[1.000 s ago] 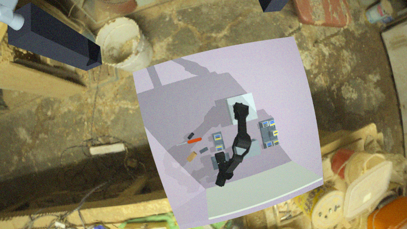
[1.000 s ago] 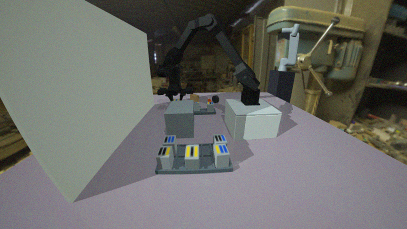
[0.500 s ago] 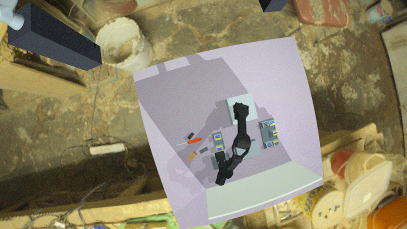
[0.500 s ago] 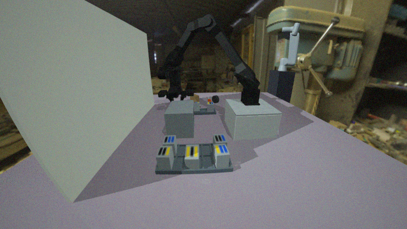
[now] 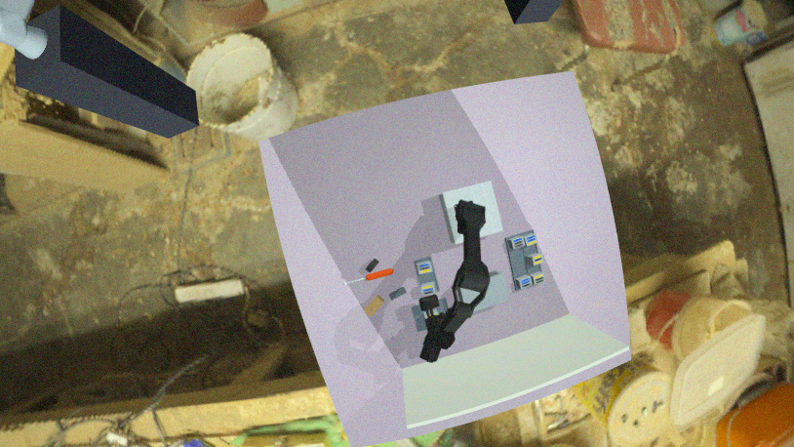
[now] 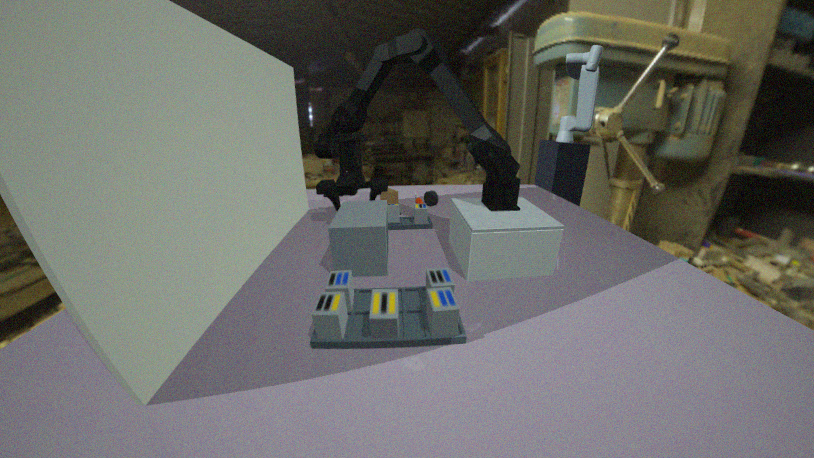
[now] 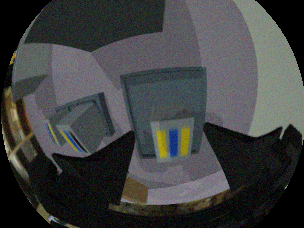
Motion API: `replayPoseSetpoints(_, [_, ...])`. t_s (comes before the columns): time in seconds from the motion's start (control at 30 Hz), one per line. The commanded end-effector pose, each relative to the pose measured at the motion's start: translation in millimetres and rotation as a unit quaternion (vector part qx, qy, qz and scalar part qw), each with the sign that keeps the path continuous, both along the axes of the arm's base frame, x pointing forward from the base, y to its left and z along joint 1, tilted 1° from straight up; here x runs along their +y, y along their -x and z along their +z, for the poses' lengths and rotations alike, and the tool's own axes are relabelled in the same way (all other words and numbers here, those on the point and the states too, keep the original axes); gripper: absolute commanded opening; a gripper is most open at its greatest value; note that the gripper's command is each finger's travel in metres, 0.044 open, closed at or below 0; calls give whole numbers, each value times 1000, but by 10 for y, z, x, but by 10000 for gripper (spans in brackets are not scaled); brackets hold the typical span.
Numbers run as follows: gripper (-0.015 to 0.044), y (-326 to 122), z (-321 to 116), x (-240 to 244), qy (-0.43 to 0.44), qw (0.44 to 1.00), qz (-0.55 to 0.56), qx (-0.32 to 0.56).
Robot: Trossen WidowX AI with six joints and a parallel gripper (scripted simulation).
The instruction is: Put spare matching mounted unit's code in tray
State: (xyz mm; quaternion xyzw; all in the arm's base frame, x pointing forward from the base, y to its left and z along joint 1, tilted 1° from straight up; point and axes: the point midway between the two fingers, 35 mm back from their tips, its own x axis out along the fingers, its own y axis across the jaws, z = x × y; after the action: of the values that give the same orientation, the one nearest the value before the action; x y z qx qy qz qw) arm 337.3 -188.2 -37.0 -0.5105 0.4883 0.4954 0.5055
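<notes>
My gripper is open, its fingers apart on either side of a grey block with yellow, blue and yellow stripes. The block appears to stand in the grey tray, toward the tray's lower edge in the wrist view; its base is hidden. A small holder with two striped blocks stands beside the tray. A larger rack bears several striped blocks. I cannot tell which block is the mounted unit; no code on a back shows.
A grey box stands between the tray and the large rack. A pale wall borders one side. An orange screwdriver, a tan block and small dark pieces lie beyond the holder. The arm stands on a white base box.
</notes>
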Motion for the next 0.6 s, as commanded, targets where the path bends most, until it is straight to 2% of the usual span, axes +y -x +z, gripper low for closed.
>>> replayPoseSetpoints(0.0, [440,-24,252,-18,0,1000,0,-2])
replayPoseSetpoints(0.17, [440,34,1033,1,-3,1000,-2,-1])
replayPoseSetpoints(0.57, [440,10,1061,-20,6,1000,-3,-10])
